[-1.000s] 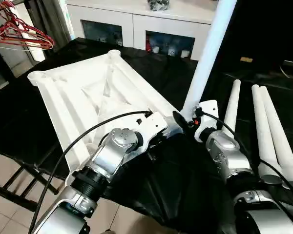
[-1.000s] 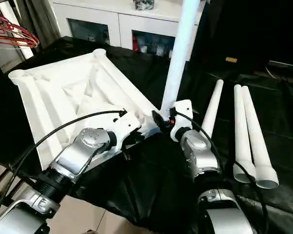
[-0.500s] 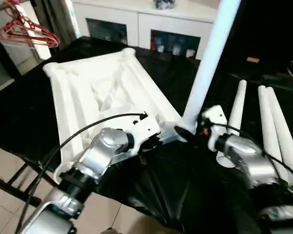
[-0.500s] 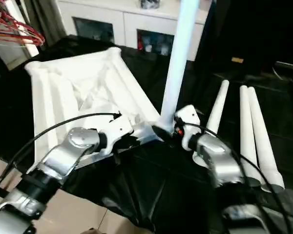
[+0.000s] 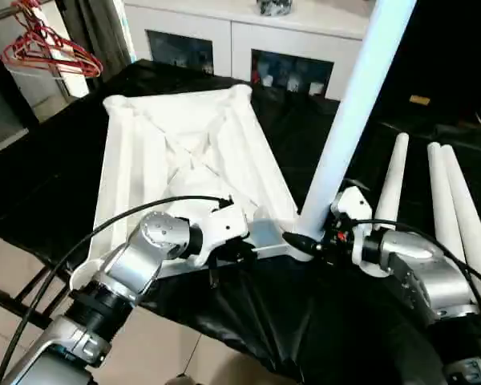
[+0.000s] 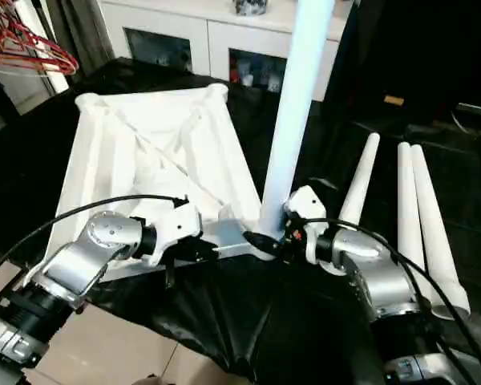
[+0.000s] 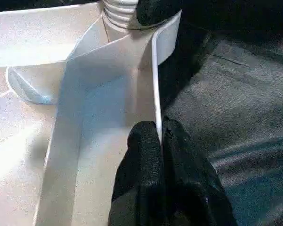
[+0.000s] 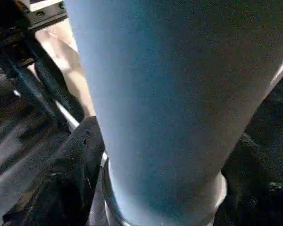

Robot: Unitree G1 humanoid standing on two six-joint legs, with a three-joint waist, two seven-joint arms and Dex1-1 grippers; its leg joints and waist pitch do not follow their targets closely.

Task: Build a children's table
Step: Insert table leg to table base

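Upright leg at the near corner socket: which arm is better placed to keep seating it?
Right. The right claw straddles the upright leg at its base, while the left claw is pinched on the tabletop rim, steadying it.

One upturned table top (image 5: 184, 152), four legs: one standing leg (image 5: 349, 120) by the right gripper (image 5: 309, 241), three loose legs (image 5: 437, 200) beyond it. Several red hangers (image 5: 48, 52).

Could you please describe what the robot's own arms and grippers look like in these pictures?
Both forearms are silver metal cylinders with black ribbed collars. White housings at the wrists carry the left gripper and right gripper, each with two black fingers. A thin black cable loops over each arm.
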